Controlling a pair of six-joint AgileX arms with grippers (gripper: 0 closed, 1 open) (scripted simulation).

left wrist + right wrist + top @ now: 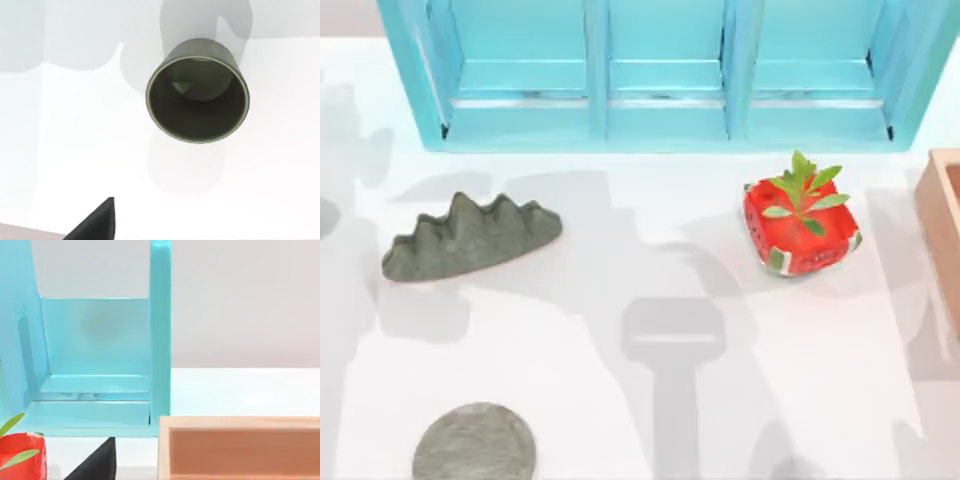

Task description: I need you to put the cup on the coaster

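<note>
The cup point(473, 443) is barely in view from above, standing on the white table at the left edge. In the left wrist view the cup point(197, 117) stands upright and empty, with a dark olive inside. A dark part of my left gripper point(97, 222) shows at that view's edge, well apart from the cup and touching nothing. A dark part of my right gripper point(97, 462) shows near the turquoise shelf and the wooden box, holding nothing that I can see. The coaster is the round mottled grey disc near the front left.
A turquoise shelf point(665, 125) spans the back of the table. A grey mountain-shaped ornament point(470, 238) lies at the left, a red pot with a green plant point(800, 230) at the right. A wooden box point(945, 230) sits at the right edge.
</note>
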